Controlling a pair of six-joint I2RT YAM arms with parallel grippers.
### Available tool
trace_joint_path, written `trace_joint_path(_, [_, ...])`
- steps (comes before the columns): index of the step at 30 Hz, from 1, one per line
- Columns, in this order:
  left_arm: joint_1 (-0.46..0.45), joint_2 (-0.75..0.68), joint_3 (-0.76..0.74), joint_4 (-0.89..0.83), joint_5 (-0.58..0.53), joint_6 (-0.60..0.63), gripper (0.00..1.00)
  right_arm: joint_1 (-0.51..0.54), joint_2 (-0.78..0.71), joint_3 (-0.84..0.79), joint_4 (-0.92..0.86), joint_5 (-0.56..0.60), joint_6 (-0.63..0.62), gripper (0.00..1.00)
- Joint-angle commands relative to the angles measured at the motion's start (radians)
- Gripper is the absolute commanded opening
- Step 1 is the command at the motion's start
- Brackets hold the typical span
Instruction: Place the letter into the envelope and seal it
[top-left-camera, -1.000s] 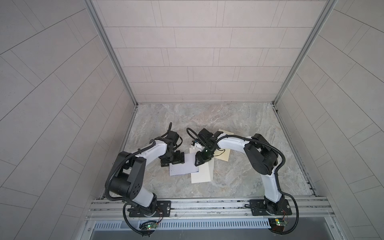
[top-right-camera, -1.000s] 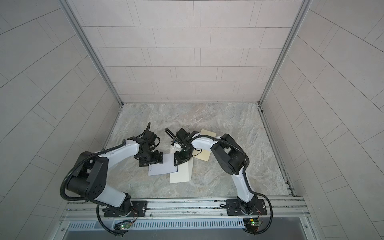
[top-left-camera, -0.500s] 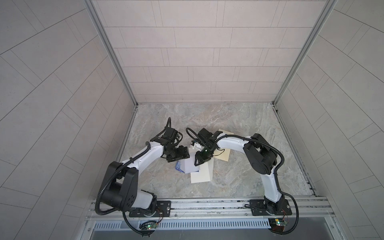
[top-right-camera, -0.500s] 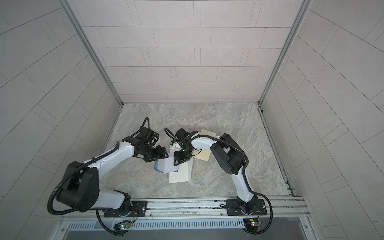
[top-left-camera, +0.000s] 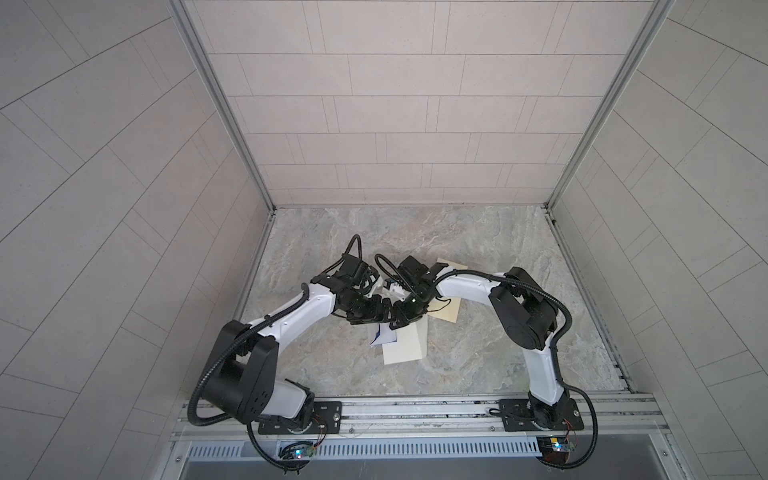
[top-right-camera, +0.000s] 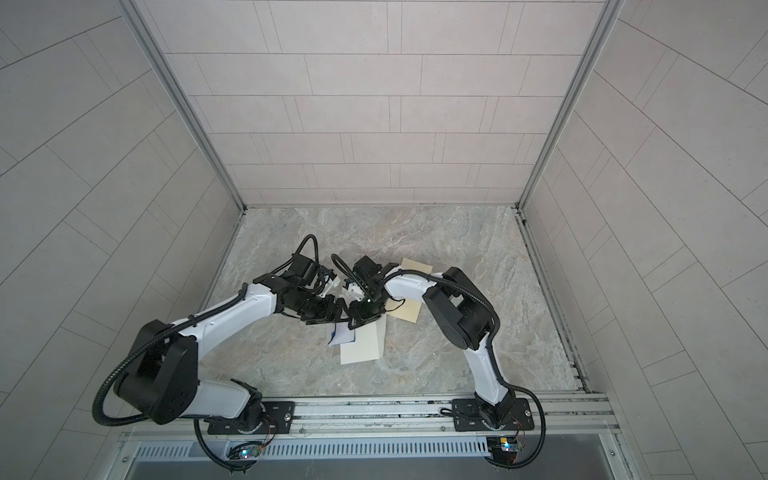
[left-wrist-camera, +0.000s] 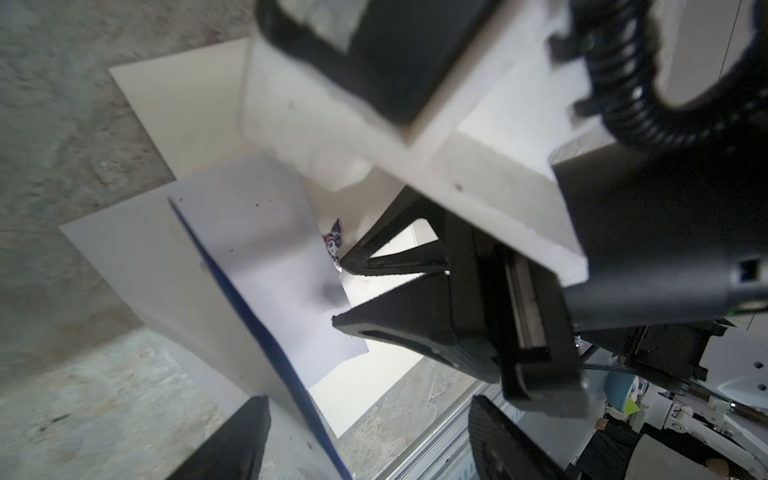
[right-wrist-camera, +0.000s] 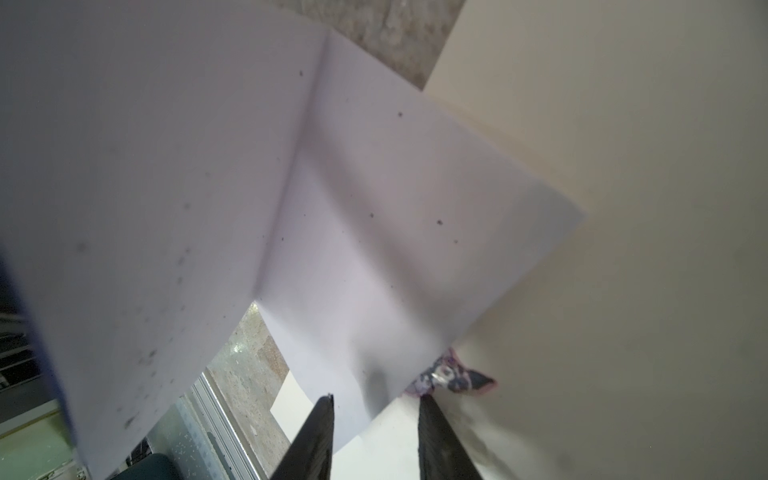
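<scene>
Marble bench (top-left-camera: 478, 249): left claw (left-wrist-camera: 368, 413), wide, straddles the lifted letter (left-wrist-camera: 249, 249) as right claw (right-wrist-camera: 376, 399), half-parted, apparently pins the envelope (top-left-camera: 411, 345) for insertion.

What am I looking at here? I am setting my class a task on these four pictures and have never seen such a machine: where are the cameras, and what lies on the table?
Two white robot arms, each ending in a two-fingered gripper. Both top views look down from overhead; the other two come from cameras on the arms' wrists. On the marble table lie a cream envelope and a folded white letter partly over it. The left gripper and right gripper meet above them, both open, clamping nothing that I can see.
</scene>
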Motion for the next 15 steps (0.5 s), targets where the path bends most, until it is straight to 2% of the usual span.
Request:
trace_joint_path(1, [-0.008,0.013,0.032,-0.005,-0.038,0.03,0.87,-0.028,-0.045,-0.043,0.037,0.078,0.029,0.38])
trace_joint_path(5, [-0.009,0.03,0.035,0.01,-0.063,0.038,0.86,-0.068,-0.123,-0.127,0.12,0.098,0.083,0.4])
trace_joint_path(7, [-0.009,0.043,0.039,0.022,-0.048,0.043,0.79,-0.085,-0.153,-0.154,0.142,0.079,0.093,0.41])
trace_joint_path(9, [-0.01,0.062,0.044,0.037,-0.024,0.045,0.65,-0.094,-0.172,-0.168,0.15,0.052,0.095,0.42])
trace_joint_path(11, [-0.014,0.076,0.051,0.048,0.005,0.052,0.6,-0.098,-0.178,-0.173,0.153,0.04,0.096,0.43])
trace_joint_path(15, [-0.035,0.089,0.064,0.054,0.03,0.074,0.6,-0.108,-0.173,-0.185,0.183,0.014,0.122,0.44])
